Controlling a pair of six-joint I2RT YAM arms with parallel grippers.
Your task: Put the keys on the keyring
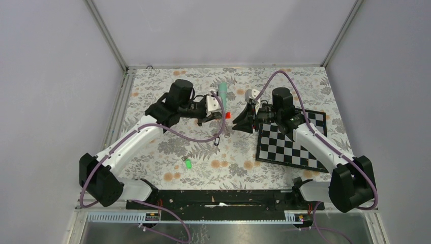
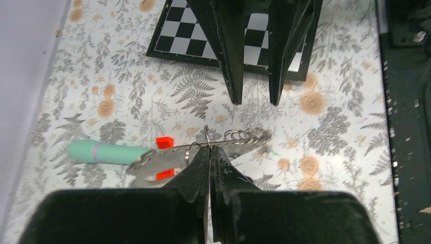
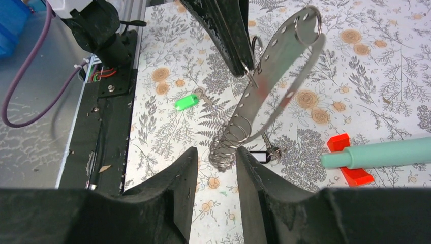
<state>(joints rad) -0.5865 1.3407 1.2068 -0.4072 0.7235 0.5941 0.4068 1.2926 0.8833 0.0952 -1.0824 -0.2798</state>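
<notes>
Top view, green key: the green key lies loose on the counter, lower centre of the frame, apart from both arms.
Left wrist view, left tool: the left tool is pressed together on a thin ring of the keyring, centre of the frame.
Right wrist view, right tool: the right tool stands apart at bottom centre, next to the keyring's coil end, gripping nothing.
Right wrist view, keys: the dark key lies on the counter near the coil.
Progress: I judge that no key is threaded yet; both are left to do.
</notes>
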